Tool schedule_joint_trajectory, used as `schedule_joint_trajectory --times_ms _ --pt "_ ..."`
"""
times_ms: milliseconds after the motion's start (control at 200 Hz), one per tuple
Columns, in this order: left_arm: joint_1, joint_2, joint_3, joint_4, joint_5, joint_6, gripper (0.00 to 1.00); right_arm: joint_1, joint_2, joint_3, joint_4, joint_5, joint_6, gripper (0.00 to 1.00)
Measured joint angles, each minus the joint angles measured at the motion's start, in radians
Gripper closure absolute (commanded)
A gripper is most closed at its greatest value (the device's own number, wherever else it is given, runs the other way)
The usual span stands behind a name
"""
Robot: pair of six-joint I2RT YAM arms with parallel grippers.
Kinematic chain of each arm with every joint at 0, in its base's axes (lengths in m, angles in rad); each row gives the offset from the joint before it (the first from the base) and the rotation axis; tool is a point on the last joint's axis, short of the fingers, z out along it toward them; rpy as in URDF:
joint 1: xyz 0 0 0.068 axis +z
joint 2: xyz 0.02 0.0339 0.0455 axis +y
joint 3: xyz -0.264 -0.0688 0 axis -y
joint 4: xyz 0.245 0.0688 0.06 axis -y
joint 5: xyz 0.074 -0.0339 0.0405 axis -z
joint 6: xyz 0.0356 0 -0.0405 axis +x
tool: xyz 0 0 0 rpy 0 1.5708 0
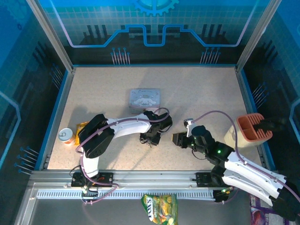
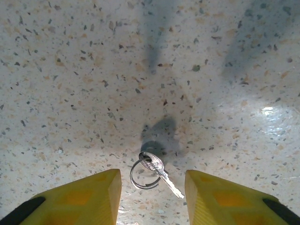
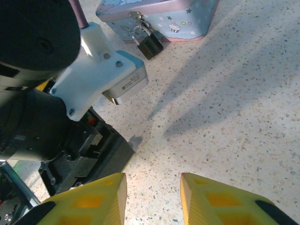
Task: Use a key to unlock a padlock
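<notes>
I am hovering my open left pincer (image 2: 151, 182) over the ungrasped key (image 2: 161, 172); right pincer (image 3: 152, 182) open, empty; padlock (image 3: 149, 43) seemingly locked.

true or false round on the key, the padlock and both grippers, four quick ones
1. The key lies on the table between the open fingers of the left gripper, not gripped. True.
2. The key is bare, with nothing attached. False: a wire ring passes through its head.
3. The padlock hangs at the front clasp of the pale blue tin. True.
4. The right gripper is clamped on the padlock. False: its fingers stand apart with nothing between them, and the padlock is well away from it.
</notes>
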Motion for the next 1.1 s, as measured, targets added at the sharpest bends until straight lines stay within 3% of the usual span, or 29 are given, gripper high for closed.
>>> schedule_joint_trajectory --times_ms 320,545,1101 --pt "-0.006 0.022 -0.050 0.030 0.013 -0.034 0.57 -0.004 0.026 0.000 0.013 0.000 0.002 0.64" --pt "-0.009 0.016 -0.067 0.071 0.031 -0.050 0.73 -0.006 0.068 0.000 0.032 -0.005 -0.002 0.63" --pt "0.019 -0.146 -0.257 0.257 0.020 -0.010 0.90 -0.024 0.069 0.000 0.040 -0.023 -0.005 0.62"
